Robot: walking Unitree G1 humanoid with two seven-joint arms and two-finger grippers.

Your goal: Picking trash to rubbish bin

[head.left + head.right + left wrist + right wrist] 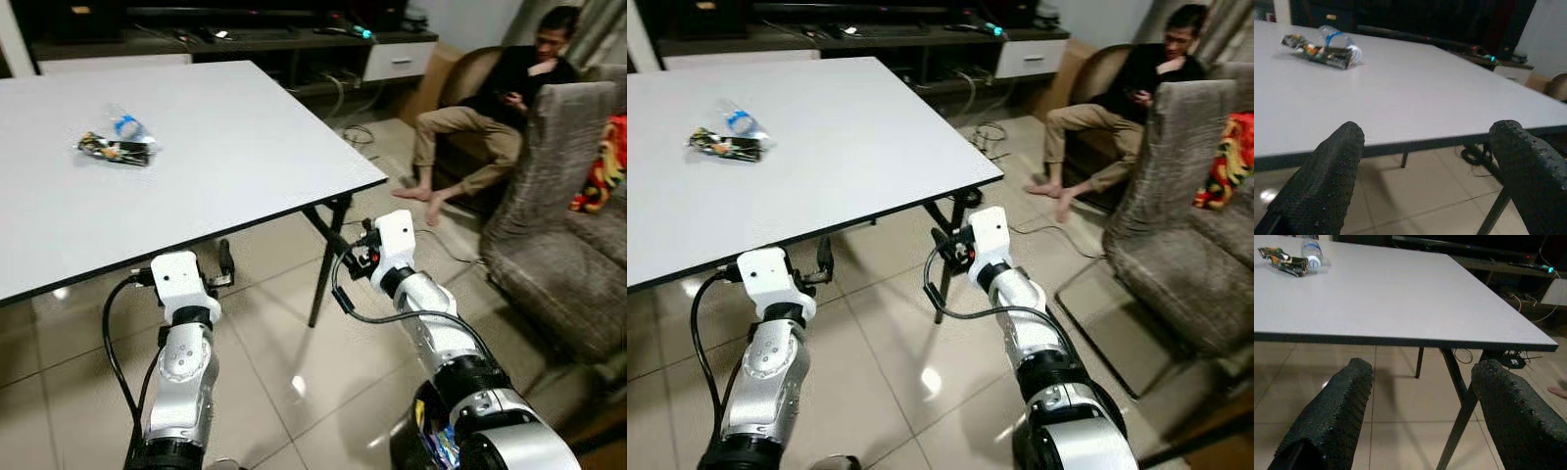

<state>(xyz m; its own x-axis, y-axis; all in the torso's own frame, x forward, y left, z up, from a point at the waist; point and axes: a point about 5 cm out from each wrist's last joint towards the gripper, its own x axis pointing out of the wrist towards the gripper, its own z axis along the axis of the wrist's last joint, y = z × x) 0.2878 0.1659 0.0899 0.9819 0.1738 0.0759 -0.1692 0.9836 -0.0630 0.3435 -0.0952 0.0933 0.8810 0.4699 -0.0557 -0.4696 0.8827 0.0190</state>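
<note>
Left claw (1425, 166) tips in front of table (235, 147)

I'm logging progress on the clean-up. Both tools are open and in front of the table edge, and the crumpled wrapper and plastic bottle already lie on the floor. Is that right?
Not quite. The wrapper and plastic bottle lie on the white table, not on the floor, as the left eye view shows. The left tool and right tool are indeed open and in front of the table edge.

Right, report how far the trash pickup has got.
Nothing looks done: the crumpled wrapper and plastic bottle lie together on the white table. Nothing is in hand: the left pincer and right pincer are open, in front of the table's near edge. Left: grasp both items and bin them.
</note>
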